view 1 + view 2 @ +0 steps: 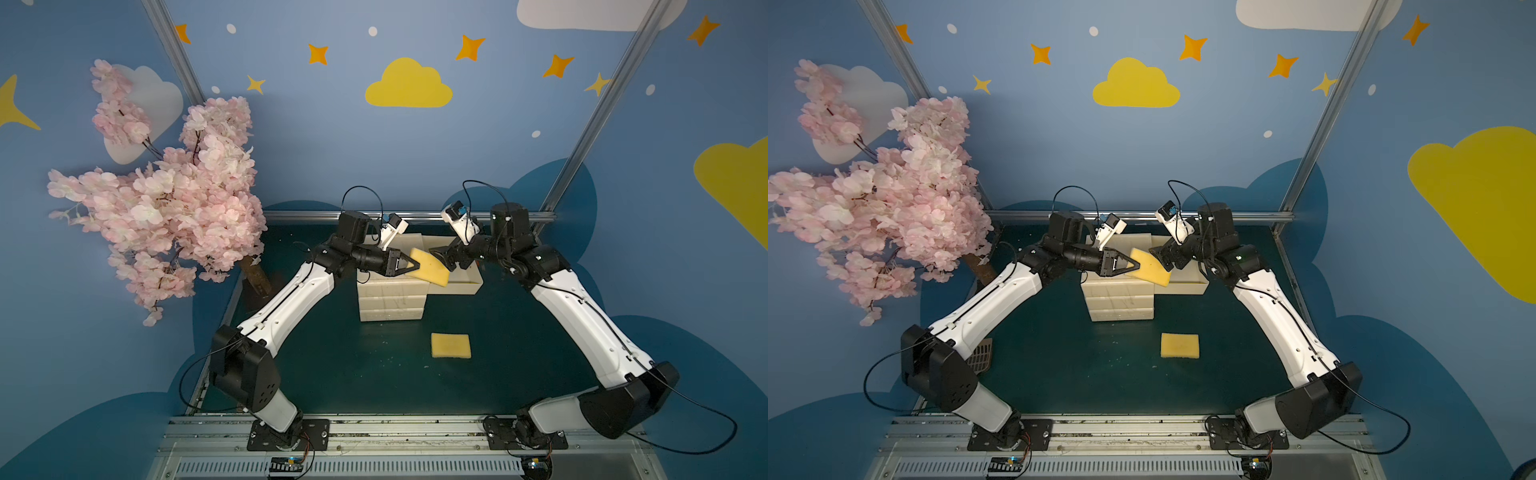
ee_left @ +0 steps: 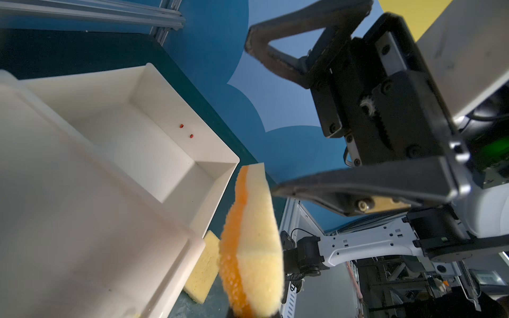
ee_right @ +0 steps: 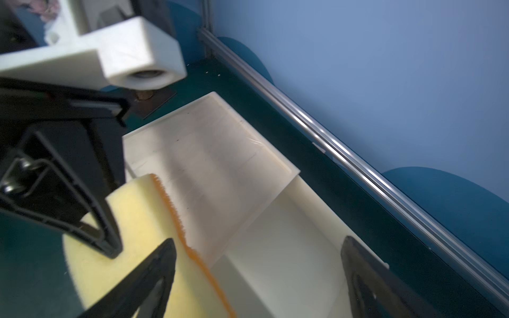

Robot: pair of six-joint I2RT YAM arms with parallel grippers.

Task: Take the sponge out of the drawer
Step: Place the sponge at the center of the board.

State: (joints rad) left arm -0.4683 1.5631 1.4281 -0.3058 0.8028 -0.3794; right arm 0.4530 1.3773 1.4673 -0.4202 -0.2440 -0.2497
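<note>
**Fig.** Sponge removal, mid-move; L hand.

Left hand (image 1: 409,264): shut on one end of the sponge (image 1: 432,268), which hangs tilted in the air over the drawer unit (image 1: 390,303), where the pulled-out drawer (image 1: 473,279) begins. The unit stands near the back edge of the bench (image 1: 332,365), approx. mid-width.

Right hand (image 1: 439,258): jaws wide apart, holding nothing, just beside the sponge's other end.

A 2nd sponge (image 1: 451,345) lies flat toward the bench's front edge, well apart from the unit.

Progress (judged): the sponge is clear of the drawer, so the main step looks done. Setting it on the bench looks like what is left.

View differences:
- Left wrist view shows the drawer's inside (image 2: 154,143) bare, w/ two small red marks (image 2: 186,130) on one wall, plus the sponge's orange face (image 2: 234,247).
- Right wrist view shows the left hand's fingers (image 3: 104,220) clamped on the sponge at close range.
- Both top views give the overall layout. Both show part of the drawer floor.
</note>
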